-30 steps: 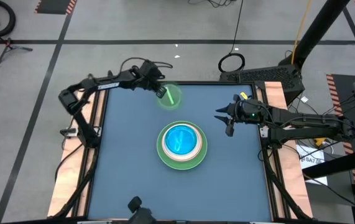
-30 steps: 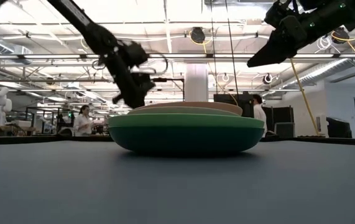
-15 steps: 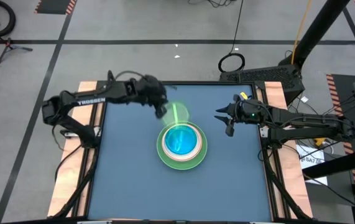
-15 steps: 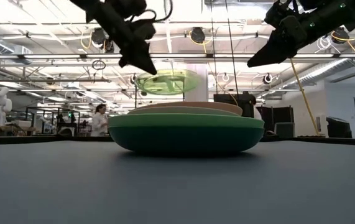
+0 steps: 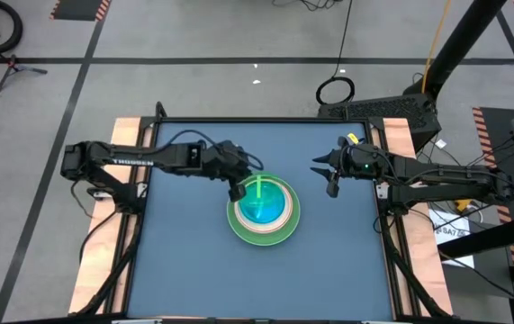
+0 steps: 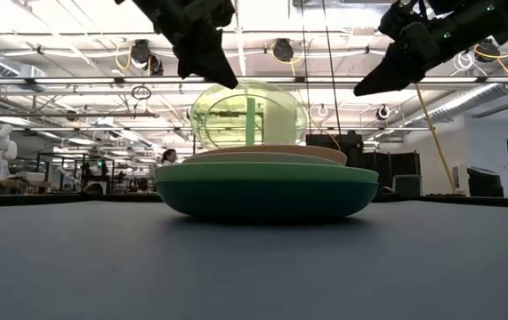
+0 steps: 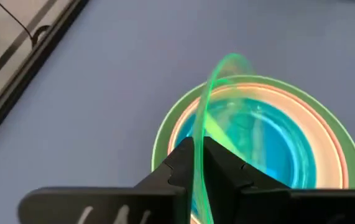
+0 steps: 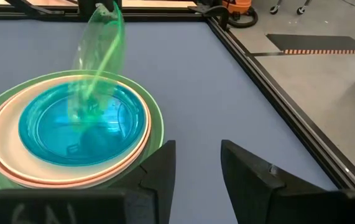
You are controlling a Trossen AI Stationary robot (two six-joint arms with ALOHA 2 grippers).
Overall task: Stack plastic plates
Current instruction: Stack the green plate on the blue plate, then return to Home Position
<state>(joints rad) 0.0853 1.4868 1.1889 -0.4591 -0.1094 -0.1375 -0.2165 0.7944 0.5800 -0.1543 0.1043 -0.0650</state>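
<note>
A stack of plastic plates (image 5: pixel 263 214) sits mid-table: dark green at the bottom (image 6: pixel 267 191), then light green, pink and cream rims, with a translucent cyan plate (image 8: pixel 81 124) on top. A small translucent lime plate (image 6: pixel 247 114) stands on edge over the stack, with my left gripper (image 7: pixel 198 162) shut on its rim. My right gripper (image 8: pixel 196 165) hovers open to the right of the stack, above the table, holding nothing. My left gripper pinches the lime plate's rim (image 7: pixel 202 124) between its two fingers, slanting down from the table's left side. The plate hangs on edge below the fingertips (image 6: pixel 221 73), over the cyan plate. The stack's rim hides its lower edge, so whether it touches the cyan plate I cannot tell.
Bare blue table top (image 5: pixel 184 261) lies all around the stack, edged by a black frame (image 5: pixel 139 225). Beyond the far edge lie cables and an orange-striped floor mark. People and equipment show far off in the room behind.
My left gripper has swung from the table's far part toward the stack at the middle, rising as it went. The lime plate has come with it, lifted clear of the table, and has tipped from nearly level to standing on edge over the cyan plate.
</note>
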